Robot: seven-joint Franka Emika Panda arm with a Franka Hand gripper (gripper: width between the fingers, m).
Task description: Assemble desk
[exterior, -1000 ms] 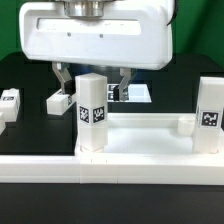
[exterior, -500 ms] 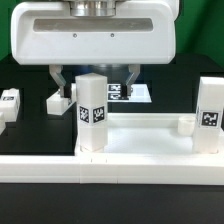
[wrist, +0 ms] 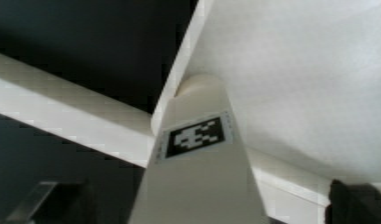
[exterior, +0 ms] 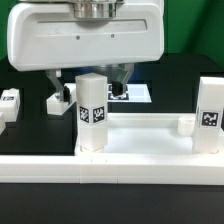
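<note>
The desk's white tray-like top lies with its raised rim up. One white leg with a black-and-white tag stands upright at its corner on the exterior view's left. A second tagged leg stands at the right corner. My gripper hangs open over the left leg, one finger on each side of it and clear of it. In the wrist view that leg runs up between the dark fingertips. It grips nothing.
A loose leg lies on the black table to the left of the upright one, and another lies at the far left edge. The marker board lies behind the gripper. A long white rail runs along the front.
The gripper body has shifted toward the exterior view's left and turned. Its fingers stay open on either side of the upright leg. The parts have not moved.
</note>
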